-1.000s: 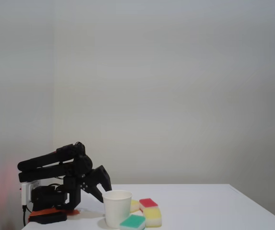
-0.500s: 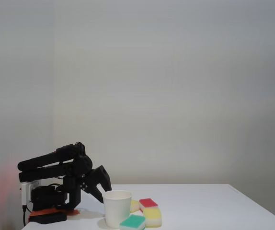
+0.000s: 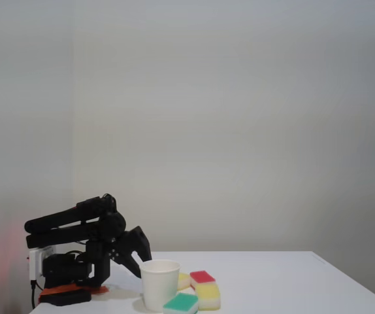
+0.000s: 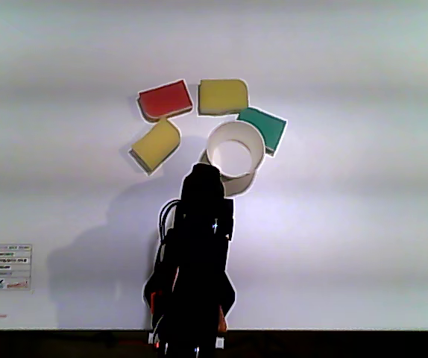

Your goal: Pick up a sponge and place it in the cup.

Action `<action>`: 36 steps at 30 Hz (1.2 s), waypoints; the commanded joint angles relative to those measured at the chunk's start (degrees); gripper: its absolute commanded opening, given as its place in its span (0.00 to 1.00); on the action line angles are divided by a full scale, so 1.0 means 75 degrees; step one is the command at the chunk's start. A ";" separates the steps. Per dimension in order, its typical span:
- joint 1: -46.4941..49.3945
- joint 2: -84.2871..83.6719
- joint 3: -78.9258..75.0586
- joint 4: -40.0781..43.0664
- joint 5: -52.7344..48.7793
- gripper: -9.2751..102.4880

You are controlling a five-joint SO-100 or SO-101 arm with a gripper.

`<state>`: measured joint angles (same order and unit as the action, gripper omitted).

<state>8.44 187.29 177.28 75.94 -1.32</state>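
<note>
The white paper cup point(image 3: 160, 285) point(image 4: 238, 182) stands upright near the table's left end in the fixed view. Two plain yellow sponges lie by it: one point(image 4: 155, 145) to the cup's left and one point(image 4: 222, 96) beyond it in the other view; in the fixed view they show as a yellow block point(image 3: 208, 296) and a sliver point(image 3: 184, 281) behind the cup. My black arm is folded low. Its gripper point(image 3: 139, 268) point(image 4: 203, 174) points down just beside the cup, open, holding nothing, apart from every sponge.
A red-topped sponge point(image 3: 202, 277) point(image 4: 165, 100) and a green-topped sponge point(image 3: 181, 303) point(image 4: 265, 127) flank the cup. The arm's base with an orange clamp point(image 3: 66, 290) sits at the table's left end. A paper label point(image 4: 3, 266) lies on the white table point(image 3: 285, 281).
</note>
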 commanded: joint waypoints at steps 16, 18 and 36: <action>-0.0902 -0.2273 -0.2660 -0.0070 0.0703 0.08; -0.1160 -0.2930 -0.3352 -0.0059 0.0879 0.08; -0.2355 -0.9562 -0.8285 -0.1488 0.1090 0.09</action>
<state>-8.17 117.07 118.48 65.48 5.89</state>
